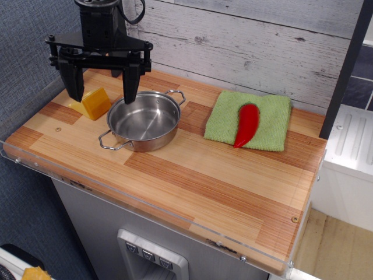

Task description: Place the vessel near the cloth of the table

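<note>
Vessel [143, 120] upright on left part of table [192, 175], handle axis running front-left to back-right, well apart from cloth [249, 121] bearing red chili [247, 123]. Gripper [101, 90] spread wide, empty, seemingly above the rim. Yellow block [95, 103] beside.

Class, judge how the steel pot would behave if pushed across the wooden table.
The steel pot is wide and shallow, so it would probably slide rather than tip. Its shiny surface looks slippery to grip. It appears empty, so it is likely light.
</note>
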